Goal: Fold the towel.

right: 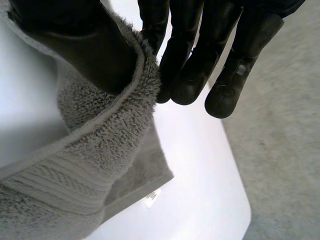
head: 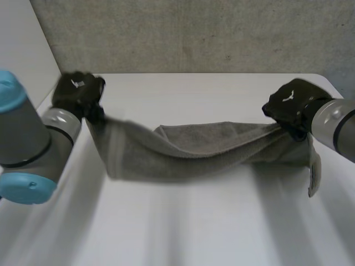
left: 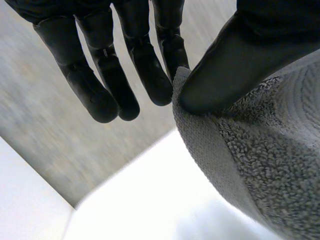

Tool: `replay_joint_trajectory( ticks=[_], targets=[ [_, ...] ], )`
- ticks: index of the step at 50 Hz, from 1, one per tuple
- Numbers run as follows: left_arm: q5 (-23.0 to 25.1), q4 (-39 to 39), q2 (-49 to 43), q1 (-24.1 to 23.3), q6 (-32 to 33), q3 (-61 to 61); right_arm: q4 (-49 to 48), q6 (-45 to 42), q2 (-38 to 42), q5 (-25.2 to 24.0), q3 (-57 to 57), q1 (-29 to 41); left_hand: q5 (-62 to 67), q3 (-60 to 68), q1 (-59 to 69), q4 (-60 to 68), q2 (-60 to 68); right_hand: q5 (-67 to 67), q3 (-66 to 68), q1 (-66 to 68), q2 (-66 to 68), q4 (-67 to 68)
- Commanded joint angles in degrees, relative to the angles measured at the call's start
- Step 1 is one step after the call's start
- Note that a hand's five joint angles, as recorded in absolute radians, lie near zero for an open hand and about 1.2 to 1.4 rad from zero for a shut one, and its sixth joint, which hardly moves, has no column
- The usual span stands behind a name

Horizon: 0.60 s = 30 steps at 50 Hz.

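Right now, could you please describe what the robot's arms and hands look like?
Both arms are thick grey cylinders; the left arm has light-blue caps, the right arm a dark band. Each ends in a black hand, left hand and right hand, with rounded matte fingers and a small white mark.

No text, brand or number could be read anywhere. A small white sewn-in label (right: 151, 197) hung at the hem of the grey terry-cloth towel (right: 100, 150), just below its ribbed band, in the right wrist view; whatever was printed on it was too small and blurred to make out. In the head view, the back of the black left robot hand (head: 77, 93) carried a small white mark (head: 75, 83), and the back of the black right robot hand (head: 288, 108) carried a similar white mark (head: 288, 98). Neither could be told as a letter, logo or figure.
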Motion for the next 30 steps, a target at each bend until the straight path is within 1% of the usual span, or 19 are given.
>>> replay_joint_trajectory(
  ticks=[1,3,4,5,6,8,9,11,12,13,14,16,18,19,20,22,25,27,30],
  targets=[
    [0.19,-0.42,-10.86,-0.22,0.0,8.84,-4.27,-2.88,10.0,0.11,-7.5,0.44,-14.78,-8.42,-3.46,-7.05,-6.87,2.82,3.15,3.16,3.77,3.13],
    [0.19,-0.15,-12.01,-0.39,-0.35,12.35,-11.79,-2.7,13.93,0.63,-13.89,1.14,-14.78,-8.42,-3.46,-7.05,-6.87,2.82,3.15,3.16,3.77,3.13],
    [0.37,0.11,-12.46,-0.48,-1.23,16.04,-11.83,-2.7,13.95,0.64,-13.92,1.14,-14.78,-8.42,-3.46,-7.05,-6.87,2.82,3.15,3.16,3.77,3.13],
    [0.37,0.11,-12.46,-0.48,-1.24,16.07,-17.83,-2.44,14.82,0.72,-16.53,1.58,-14.78,-8.42,-3.46,-7.05,-6.87,2.82,3.15,3.16,3.77,3.13],
    [0.37,0.11,-12.46,-0.48,-1.24,16.08,-17.89,-2.44,14.83,0.73,-16.56,1.58,-14.78,-8.42,-3.46,-7.05,-6.87,2.82,3.15,3.16,3.77,3.13],
    [0.98,3.08,-11.94,-0.13,-6.57,25.7,-34.33,-1.65,14.57,0.38,-18.05,2.46,-14.78,-8.42,-3.46,-7.05,-6.87,2.82,3.15,3.16,3.77,3.13],
    [0.98,3.1,-11.93,-0.13,-6.6,25.74,-34.42,-1.64,14.57,0.37,-18.05,2.46,-14.78,-8.42,-3.46,-7.05,-6.87,2.82,3.15,3.16,3.77,3.13],
    [1.33,8.61,-9.66,0.05,-13.42,30.73,-51.21,1.85,13.26,0.29,-16.04,2.73,-14.78,-8.42,-3.46,-7.05,-6.87,2.82,3.15,3.16,3.77,3.13],
    [1.33,8.64,-9.65,0.05,-13.45,30.75,-51.29,1.87,13.25,0.29,-16.03,2.73,-14.78,-8.42,-3.46,-7.05,-6.87,2.82,3.15,3.16,3.77,3.13],
    [1.6,11.51,-7.73,0.57,-16.24,31.54,-56.17,3.96,11.6,-0.32,-14.38,2.99,-14.78,-8.42,-3.46,-7.05,-6.87,2.82,3.15,3.16,3.77,3.13],
    [1.6,11.54,-7.71,0.57,-16.26,31.54,-57.35,5.63,9.4,-1.63,-13.4,3.16,-14.78,-8.42,-3.46,-7.05,-6.87,2.82,3.15,3.16,3.77,3.13],
    [1.86,15.91,-4.3,3.11,-20.38,31.9,-56.23,7.22,7.64,-2.87,-12.87,2.64,-14.78,-8.42,-3.46,-7.05,-6.87,2.82,3.15,3.16,3.77,3.13],
    [2.04,16.11,-3.59,3.56,-21.18,31.72,-53.34,8.45,6.84,-4.44,-12.34,2.46,-14.78,-8.42,-3.46,-7.05,-6.87,2.82,3.15,3.16,3.77,3.13],
    [2.21,15.59,-3.32,3.74,-21.53,31.11,-48.96,9.25,7.18,-4.81,-12.16,2.38,-14.78,-8.42,-3.46,-7.05,-6.87,2.82,3.15,3.16,3.77,3.13],
    [2.21,15.58,-3.32,3.74,-21.54,31.1,-48.92,9.25,7.18,-4.81,-12.16,2.37,-14.78,-8.42,-3.46,-7.05,-6.87,2.82,3.15,3.16,3.77,3.13],
    [2.48,14.09,-3.49,4.26,-21.97,28.22,-38.6,9.52,8.41,-5.25,-11.73,2.46,-14.78,-8.42,-3.46,-7.05,-6.87,2.82,3.15,3.16,3.77,3.13],
    [2.48,13.65,-3.58,4.44,-22.07,25.92,-33.72,9.52,8.59,-5.51,-10.84,2.55,-14.78,-8.42,-3.46,-7.05,-6.87,2.82,3.15,3.16,3.77,3.13],
    [2.48,12.69,-4.02,4.79,-21.8,20.67,-25.75,8.56,8.85,-5.95,-7.7,2.64,-14.78,-8.42,-3.46,-7.05,-6.87,2.82,3.15,3.16,3.77,3.13],
    [2.83,11.37,-4.46,5.75,-21.45,14.26,-21.08,7.24,8.94,-5.95,-3.4,2.55,-14.78,-8.42,-3.46,-7.05,-6.87,2.82,3.15,3.16,3.77,3.13]
  ],
)
